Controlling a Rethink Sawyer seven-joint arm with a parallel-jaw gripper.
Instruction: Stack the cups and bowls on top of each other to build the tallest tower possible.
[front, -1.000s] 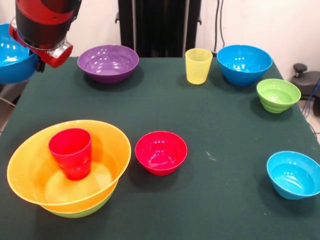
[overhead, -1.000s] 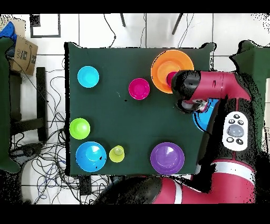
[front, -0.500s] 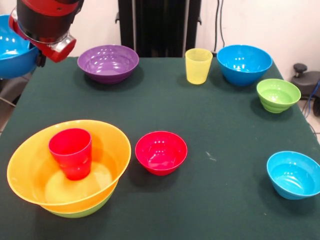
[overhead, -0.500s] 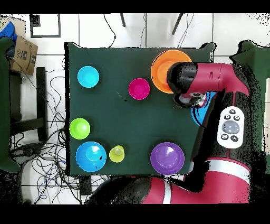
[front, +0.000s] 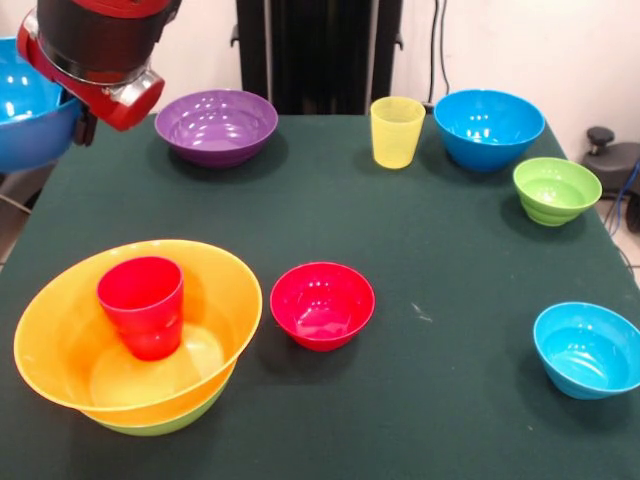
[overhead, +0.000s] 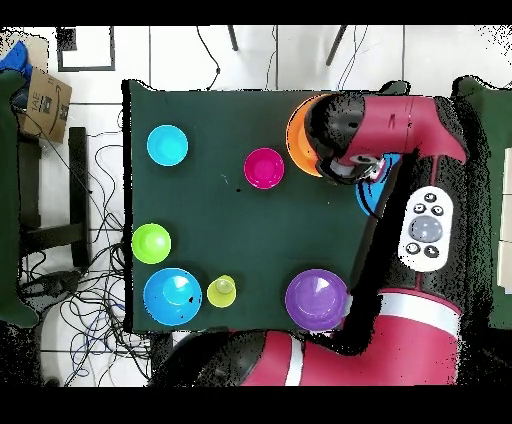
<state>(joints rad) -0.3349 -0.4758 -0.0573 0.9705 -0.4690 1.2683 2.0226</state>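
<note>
The gripper (front: 72, 112) carries a medium blue bowl (front: 30, 105) high at the far left, though its fingers are hidden; the tower (front: 135, 335), orange bowl over green with the red cup (front: 142, 305) inside, sits on the table nearer and slightly right.

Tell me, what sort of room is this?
Probably a robotics lab: a red robot arm works over a cloth-covered table of plastic bowls like the purple bowl, with loose cables across the tiled floor.
</note>
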